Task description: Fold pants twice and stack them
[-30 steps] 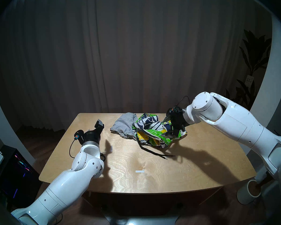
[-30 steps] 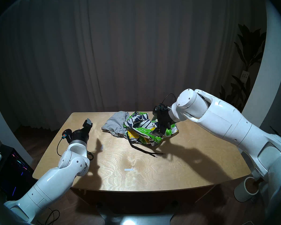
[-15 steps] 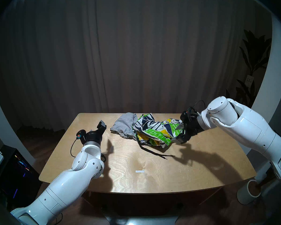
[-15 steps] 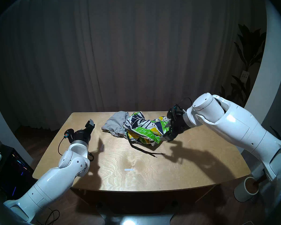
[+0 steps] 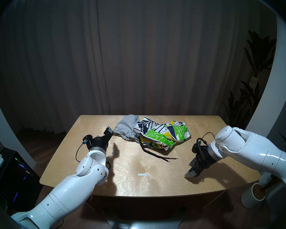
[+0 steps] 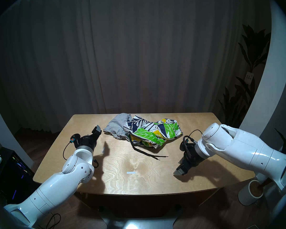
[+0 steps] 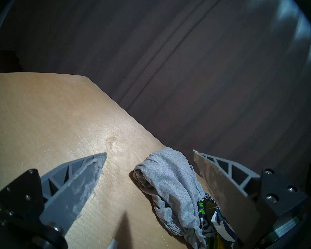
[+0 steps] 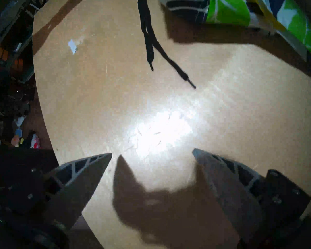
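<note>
Task status: at the start; neither pair of shorts is folded, and no stack exists.

Grey shorts [image 5: 125,129]: crumpled in a loose heap at the far middle of the desk [image 5: 155,179]; no flat panel or straight edge shows; the waistband end bunches toward my left side.

Leaf-print shorts [image 5: 162,133]: rumpled just beside the grey pair on the right, touching it and overlapping its near edge; the black drawstring [image 5: 157,155] trails from the heap toward me across bare wood; both cord tips lie free.

My left claw [image 7: 149,154]: released, fingers spread wide, holding nothing; it hovers just left of the grey heap, pointing roughly level toward it; in the wrist view the grey fabric lies between the two fingers but ahead of them, not gripped.

My right claw [image 5: 192,168]: released, fingers apart, empty; it hangs tilted downward over bare wood at the near right, well apart from the print shorts.

Remaining, by my judgement: separate the two garments; spread one flat; fold it once, then again; repeat for the other; place one folded pair on top of the other. The likely first step is a grasp on the grey heap by my left claw; the drawstring may snag during spreading.
</note>
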Robot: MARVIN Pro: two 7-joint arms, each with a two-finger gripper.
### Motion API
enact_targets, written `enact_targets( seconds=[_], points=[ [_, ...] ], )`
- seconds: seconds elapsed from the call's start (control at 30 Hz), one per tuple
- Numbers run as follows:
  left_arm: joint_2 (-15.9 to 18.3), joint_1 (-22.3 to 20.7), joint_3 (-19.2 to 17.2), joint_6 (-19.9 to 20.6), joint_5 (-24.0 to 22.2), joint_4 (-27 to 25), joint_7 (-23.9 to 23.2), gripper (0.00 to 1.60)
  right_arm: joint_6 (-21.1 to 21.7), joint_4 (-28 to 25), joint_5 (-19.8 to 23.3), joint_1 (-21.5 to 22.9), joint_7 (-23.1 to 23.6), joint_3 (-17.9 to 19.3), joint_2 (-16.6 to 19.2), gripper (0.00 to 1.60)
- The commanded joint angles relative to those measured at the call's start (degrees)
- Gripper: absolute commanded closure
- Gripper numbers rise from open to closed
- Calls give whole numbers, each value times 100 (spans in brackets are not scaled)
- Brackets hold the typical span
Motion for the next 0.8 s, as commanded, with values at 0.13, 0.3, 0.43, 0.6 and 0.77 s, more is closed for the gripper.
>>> enact_targets(
  seconds=[0.13,0.3,0.43,0.6,0.77],
  points=[
    [-63,-156,67,67,28,-85,-120,0,112,-104,686,-532,41,-36,404,0],
    [-81,-191,91,120,36,-94,-167,0,95,-149,1079,-586,96,12,468,0],
    [-93,-208,89,147,38,-101,-192,0,72,-147,1308,-563,137,77,487,0],
    [-112,-235,75,173,32,-104,-224,0,56,-100,1678,-481,247,219,581,0],
    [-128,-263,61,177,28,-98,-249,0,54,-12,2030,-336,375,466,685,0]
  ],
)
